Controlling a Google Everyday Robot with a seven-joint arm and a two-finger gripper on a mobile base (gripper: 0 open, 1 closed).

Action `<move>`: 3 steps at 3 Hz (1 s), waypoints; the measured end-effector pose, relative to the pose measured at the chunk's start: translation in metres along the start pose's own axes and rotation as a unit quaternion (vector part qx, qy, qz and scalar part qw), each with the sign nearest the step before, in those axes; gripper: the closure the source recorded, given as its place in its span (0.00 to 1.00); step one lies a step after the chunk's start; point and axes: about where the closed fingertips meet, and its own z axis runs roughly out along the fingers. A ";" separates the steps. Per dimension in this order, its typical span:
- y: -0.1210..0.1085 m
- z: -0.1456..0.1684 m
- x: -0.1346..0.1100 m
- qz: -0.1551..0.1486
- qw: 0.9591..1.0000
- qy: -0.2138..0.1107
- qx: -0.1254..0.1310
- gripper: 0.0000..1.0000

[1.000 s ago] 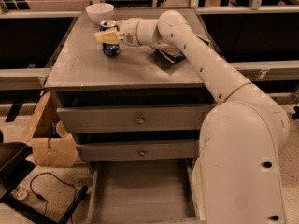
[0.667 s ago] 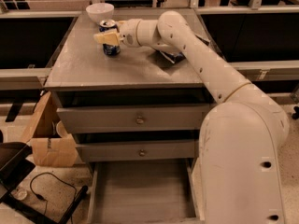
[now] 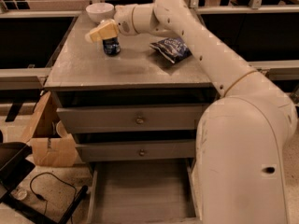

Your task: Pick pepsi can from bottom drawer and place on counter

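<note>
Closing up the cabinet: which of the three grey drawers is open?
The lowest grey drawer, a wide tray showing its plain floor; the two knobbed drawers above sit shut. The gripper is up at the small dark-blue can on the grey countertop.

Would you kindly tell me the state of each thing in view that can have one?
pepsi can: upright on the counter, back left.
gripper: just above the can's top.
bottom drawer: pulled open.
middle drawer: shut.
top drawer: shut.
chip bag: lying on the counter, right of the can.
bowl: upright at the counter's far edge.
</note>
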 end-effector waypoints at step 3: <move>0.067 -0.152 -0.077 -0.085 0.989 0.112 0.050 0.00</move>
